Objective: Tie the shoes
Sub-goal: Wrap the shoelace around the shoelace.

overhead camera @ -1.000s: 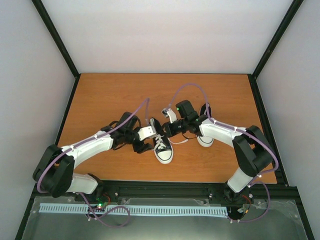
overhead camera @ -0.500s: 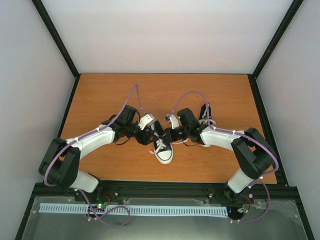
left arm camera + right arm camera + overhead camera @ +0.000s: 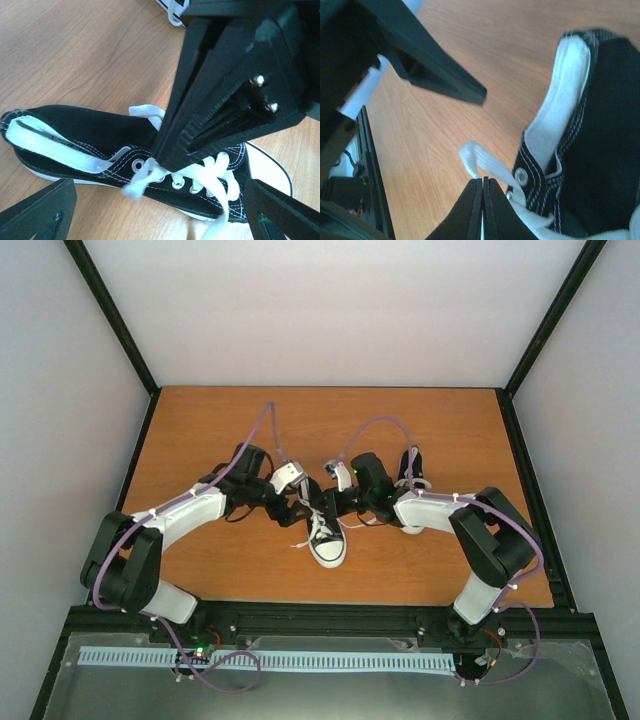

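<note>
Top view: near shoe [image 3: 328, 543] lies at mid-table, white toe cap pointing to 6 o'clock, heel to 12 o'clock. Both tools meet over its heel end, the left one coming in from 10 o'clock and the right from 2 o'clock.

Left tool [image 3: 160, 192]: fingers [image 3: 42, 212] set wide apart and holding nothing; the shoe's laced throat shows in the gap between them.

Right tool [image 3: 483, 185]: fingers pressed together, clamped on a white lace [image 3: 479, 159] just beside the top eyelets.

Far shoe [image 3: 413, 472] sits at 2 o'clock of the near shoe, well apart from it and largely hidden by the right forearm.

Room: the table [image 3: 220, 430] is bare wood from the tools out to its 12 o'clock edge, with a broad strip at 9 o'clock. Black frame rails border the left, right and near edges. The arms crowd the band at 6 o'clock.

View differences: only the left wrist view shows the right tool's tip touching the lace at the eyelet row, and the near shoe at a slant from heel to toe against the wood. Only the right wrist view shows the lace loop running in between the closed fingers, with a left finger [image 3: 437, 67] overhead at 10 o'clock. Only the right wrist view takes in part of a table edge, and neither takes in the far shoe as a whole
</note>
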`<act>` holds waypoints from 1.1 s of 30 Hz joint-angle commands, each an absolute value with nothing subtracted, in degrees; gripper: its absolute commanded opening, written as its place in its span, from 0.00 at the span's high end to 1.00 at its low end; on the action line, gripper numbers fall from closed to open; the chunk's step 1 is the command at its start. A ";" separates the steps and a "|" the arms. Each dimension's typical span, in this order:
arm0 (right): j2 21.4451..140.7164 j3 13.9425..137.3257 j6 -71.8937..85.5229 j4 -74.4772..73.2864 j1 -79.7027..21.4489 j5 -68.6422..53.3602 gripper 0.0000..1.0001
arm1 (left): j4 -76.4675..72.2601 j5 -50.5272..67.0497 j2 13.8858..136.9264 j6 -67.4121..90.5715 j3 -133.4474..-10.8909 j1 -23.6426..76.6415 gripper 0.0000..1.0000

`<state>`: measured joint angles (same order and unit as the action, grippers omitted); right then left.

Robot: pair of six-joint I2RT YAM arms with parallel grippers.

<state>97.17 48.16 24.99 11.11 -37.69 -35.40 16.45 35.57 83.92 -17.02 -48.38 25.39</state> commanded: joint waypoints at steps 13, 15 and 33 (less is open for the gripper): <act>94.83 46.91 26.75 18.69 -37.73 -35.21 0.97 | -9.53 21.85 75.10 12.47 -32.70 29.53 0.11; 95.23 47.99 26.49 18.03 -37.71 -36.38 0.97 | -15.97 22.78 75.87 12.28 -29.79 29.53 0.09; 96.57 49.22 26.81 16.65 -37.54 -38.31 0.97 | -32.02 30.86 86.41 9.60 -27.90 29.92 0.29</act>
